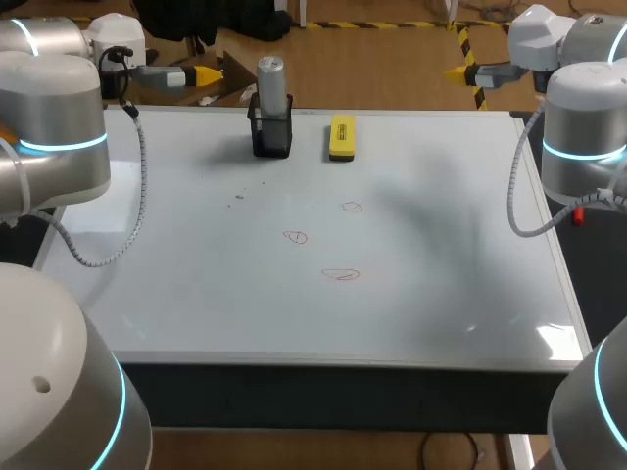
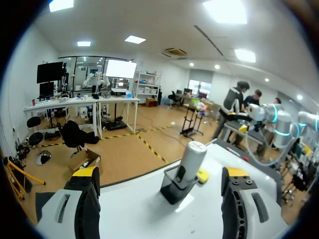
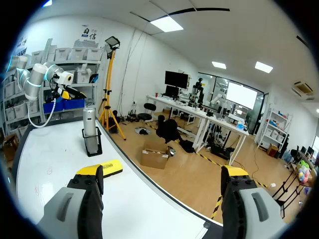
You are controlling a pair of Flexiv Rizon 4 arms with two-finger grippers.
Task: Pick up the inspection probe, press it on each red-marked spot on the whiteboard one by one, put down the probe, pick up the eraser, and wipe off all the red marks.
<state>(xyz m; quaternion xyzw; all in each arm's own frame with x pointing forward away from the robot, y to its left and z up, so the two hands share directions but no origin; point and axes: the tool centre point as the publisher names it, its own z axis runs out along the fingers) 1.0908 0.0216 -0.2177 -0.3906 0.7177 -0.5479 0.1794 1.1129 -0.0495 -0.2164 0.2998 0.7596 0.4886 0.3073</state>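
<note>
Probe (image 1: 270,78) is upright in a black holder (image 1: 271,137) at the whiteboard's (image 1: 196,284) far edge, a bit left of the middle of that edge. The silver body sticks out of the top of the holder. Nothing grips it.

Eraser (image 1: 341,137), yellow, lies flat just beside the holder on its right, also at the far edge, not touching it.

3 red marks sit mid-board: 1 nearest the far edge (image 1: 351,207), 1 left of it and nearer (image 1: 295,236), 1 nearest the front edge (image 1: 340,275). All are well apart from the probe and eraser.

Left arm (image 1: 54,127) comes in at the left edge. Its wrist is held level just off the far-left corner, and the left gripper (image 1: 209,74) points along the far edge toward the probe. Left wrist view: fingers (image 2: 85,174) spread wide with nothing held, the probe ahead of them between the 2 tips but clear of both.

Right arm (image 1: 585,137) mirrors it at the right edge, with the wrist level off the far-right corner. The right gripper (image 1: 458,71) points back toward the eraser. Right wrist view: fingers (image 3: 234,174) are spread wide and empty, with the eraser and probe ahead, off to the side of 1 finger.
</note>
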